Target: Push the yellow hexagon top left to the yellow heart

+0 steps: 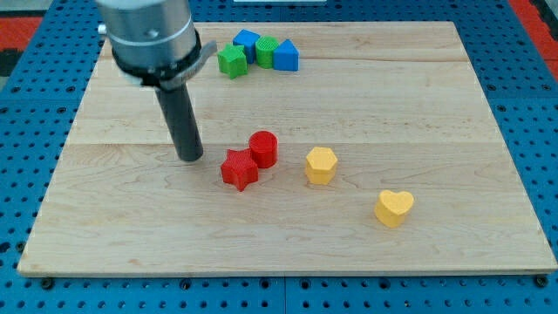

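The yellow hexagon (321,164) lies near the middle of the wooden board (418,96). The yellow heart (394,208) lies to its lower right, a short gap between them. My tip (191,158) rests on the board to the left of the red star (239,169), well left of the yellow hexagon. The rod rises from the tip to the arm's grey end at the view's top left.
A red cylinder (263,148) touches the red star's upper right. At the view's top stands a cluster: a green star (231,61), a blue block (247,42), a green block (266,51) and a blue block (285,56).
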